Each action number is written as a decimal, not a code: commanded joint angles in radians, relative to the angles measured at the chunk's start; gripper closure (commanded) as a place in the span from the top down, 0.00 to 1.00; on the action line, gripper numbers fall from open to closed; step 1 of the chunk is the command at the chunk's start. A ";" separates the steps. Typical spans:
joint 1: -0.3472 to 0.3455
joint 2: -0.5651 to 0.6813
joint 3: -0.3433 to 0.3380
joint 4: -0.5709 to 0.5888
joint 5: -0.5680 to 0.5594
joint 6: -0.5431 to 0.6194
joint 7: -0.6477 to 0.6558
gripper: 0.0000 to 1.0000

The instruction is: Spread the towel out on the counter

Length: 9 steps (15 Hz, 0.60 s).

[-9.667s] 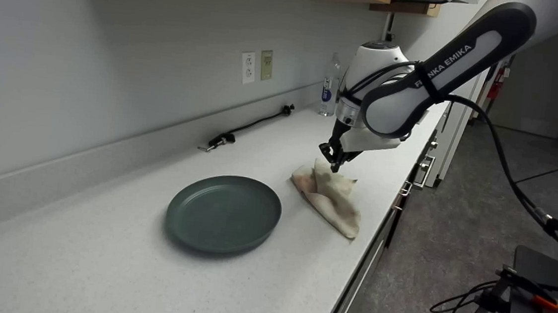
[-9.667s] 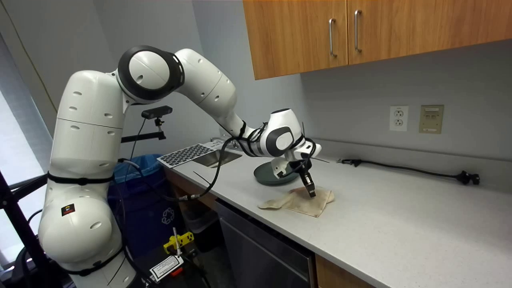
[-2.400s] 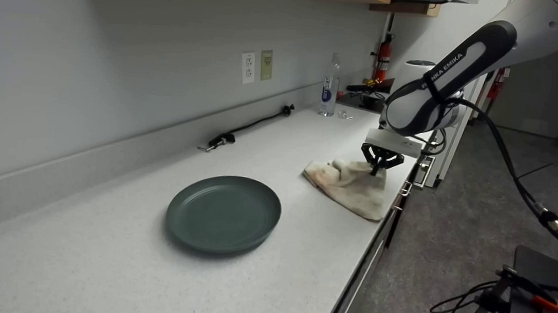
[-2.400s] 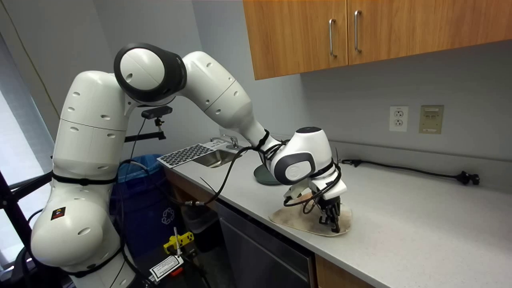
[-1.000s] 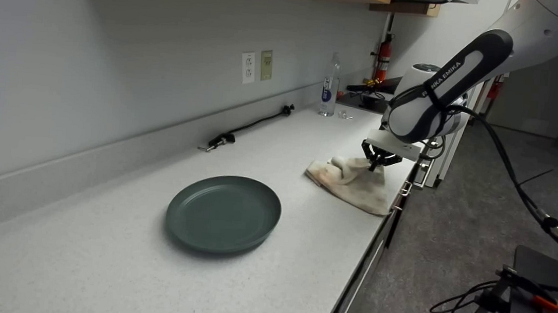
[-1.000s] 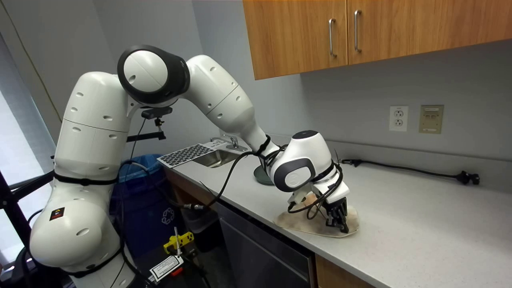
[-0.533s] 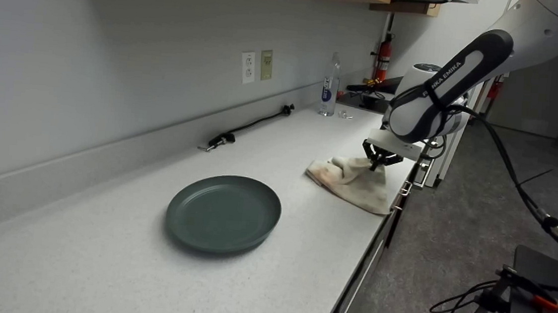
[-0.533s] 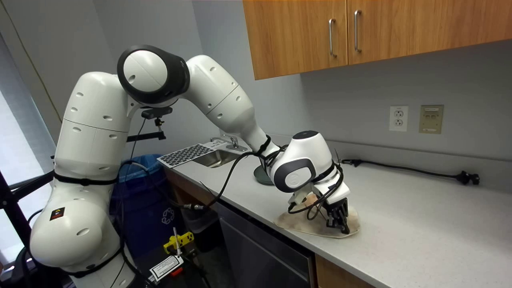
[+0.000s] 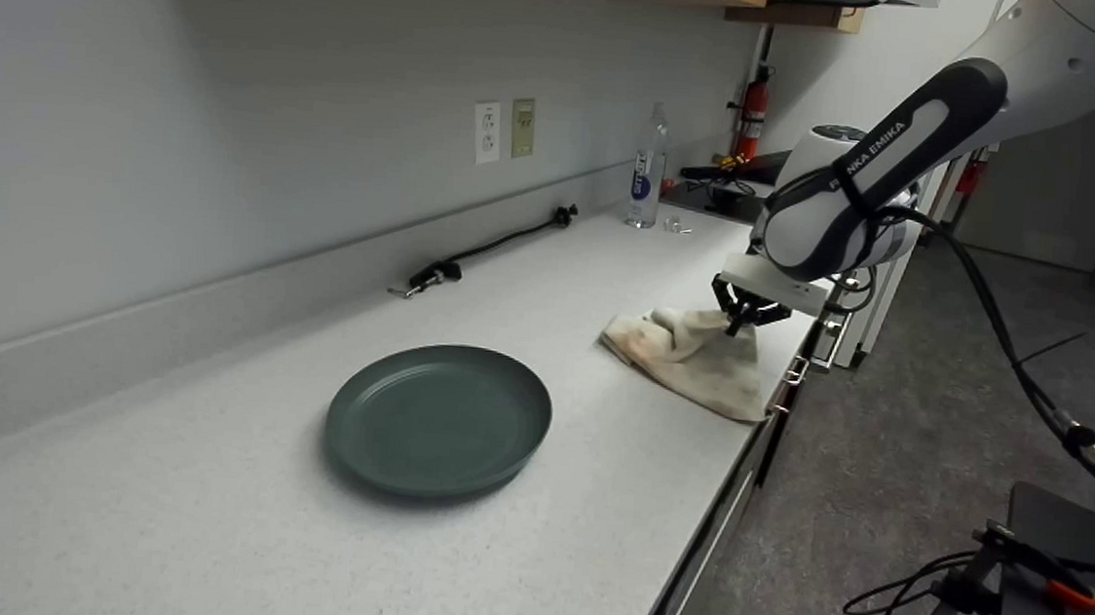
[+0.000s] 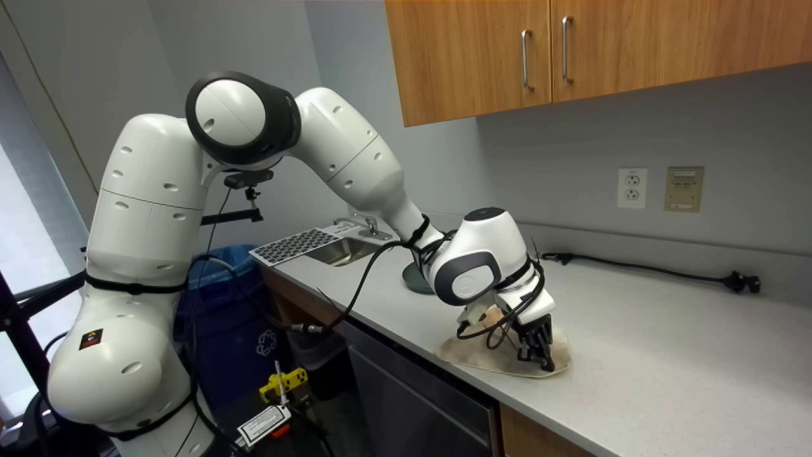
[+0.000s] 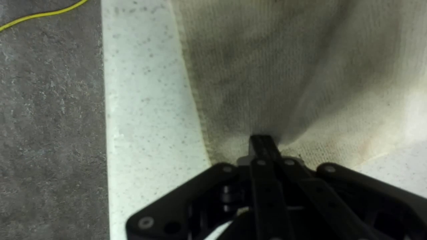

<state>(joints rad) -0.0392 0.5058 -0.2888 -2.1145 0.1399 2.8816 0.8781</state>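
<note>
Beneath clenched fingers the towel now lies nearer the front of the table, but rumpled, so spreading seems unfinished.

Towel is ribbed cloth, matt; counter looks smooth; plate smooth, matt; cabinet wood-grained, its handles metal; sink shiny metal; bottle clear plastic.

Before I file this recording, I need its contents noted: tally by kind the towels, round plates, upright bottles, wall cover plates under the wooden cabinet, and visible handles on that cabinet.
Towel: 1
Round plate: 1
Upright bottle: 1
Wall cover plates: 2
Cabinet handles: 2
Total: 7
</note>
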 commanded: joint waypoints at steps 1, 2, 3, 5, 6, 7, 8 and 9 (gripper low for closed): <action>-0.023 0.016 0.025 -0.002 0.024 0.028 -0.054 0.00; -0.044 0.012 0.048 -0.002 0.029 0.030 -0.094 0.00; -0.053 0.013 0.058 0.000 0.027 0.039 -0.125 0.00; -0.104 0.016 0.115 0.006 0.037 0.073 -0.251 0.00; -0.130 0.019 0.144 0.009 0.045 0.091 -0.313 0.00; -0.148 0.023 0.165 0.011 0.054 0.109 -0.364 0.00; -0.165 0.028 0.184 0.014 0.062 0.126 -0.416 0.00; -0.168 0.034 0.186 0.015 0.068 0.146 -0.447 0.00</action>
<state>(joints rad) -0.1582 0.5114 -0.1562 -2.1141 0.1575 2.9662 0.5737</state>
